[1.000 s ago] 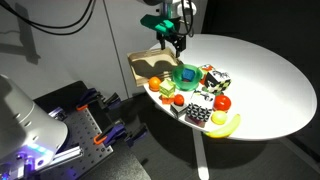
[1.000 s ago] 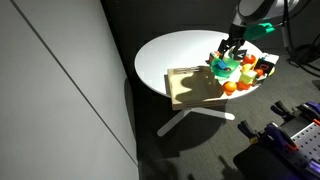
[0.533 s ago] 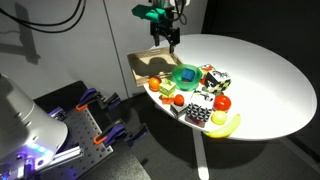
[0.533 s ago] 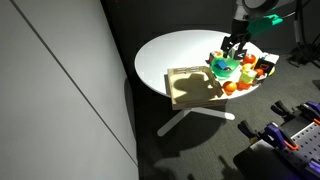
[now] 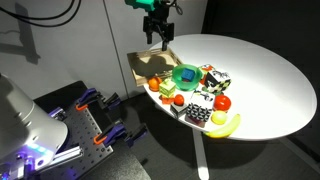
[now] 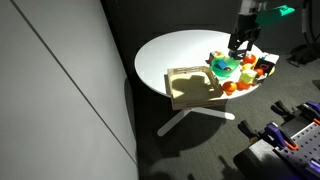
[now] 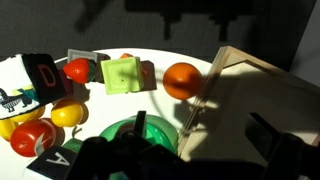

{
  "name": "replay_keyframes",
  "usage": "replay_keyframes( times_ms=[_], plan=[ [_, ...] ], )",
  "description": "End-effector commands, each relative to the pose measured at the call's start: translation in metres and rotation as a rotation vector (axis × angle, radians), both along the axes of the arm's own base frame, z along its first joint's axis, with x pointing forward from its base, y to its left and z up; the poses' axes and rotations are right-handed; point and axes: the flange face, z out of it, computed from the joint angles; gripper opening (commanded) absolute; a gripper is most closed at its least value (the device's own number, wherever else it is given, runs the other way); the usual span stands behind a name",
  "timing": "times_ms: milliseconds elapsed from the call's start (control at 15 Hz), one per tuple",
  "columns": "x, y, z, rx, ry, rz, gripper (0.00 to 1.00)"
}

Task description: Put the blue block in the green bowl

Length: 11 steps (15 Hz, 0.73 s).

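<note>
The green bowl stands on the white table among toys, beside the wooden tray; it also shows in an exterior view and at the bottom of the wrist view. A small blue patch, the blue block, lies inside the bowl; in the wrist view the block is hidden behind my dark fingers. My gripper hangs high above the tray's edge, up and to the side of the bowl. It is open and empty in the wrist view. It shows above the toys in an exterior view.
A tan wooden tray lies next to the bowl. Around the bowl are an orange, a light green block, red fruit, patterned blocks and a banana. The round table drops off near the toys.
My gripper has risen and drifted toward my base's side of the table. The bowl and toys have not moved.
</note>
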Motion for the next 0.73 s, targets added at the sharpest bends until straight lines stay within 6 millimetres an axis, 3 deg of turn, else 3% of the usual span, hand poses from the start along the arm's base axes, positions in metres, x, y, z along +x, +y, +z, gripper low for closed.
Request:
replay_keyframes(
  times_ms=[0, 667],
  plan=[
    [-0.0056, 0.0025, 0.0152, -0.014, 0.039, -0.015, 1.0],
    [-0.0064, 0.0006, 0.008, -0.003, 0.042, 0.0, 1.0]
  ],
)
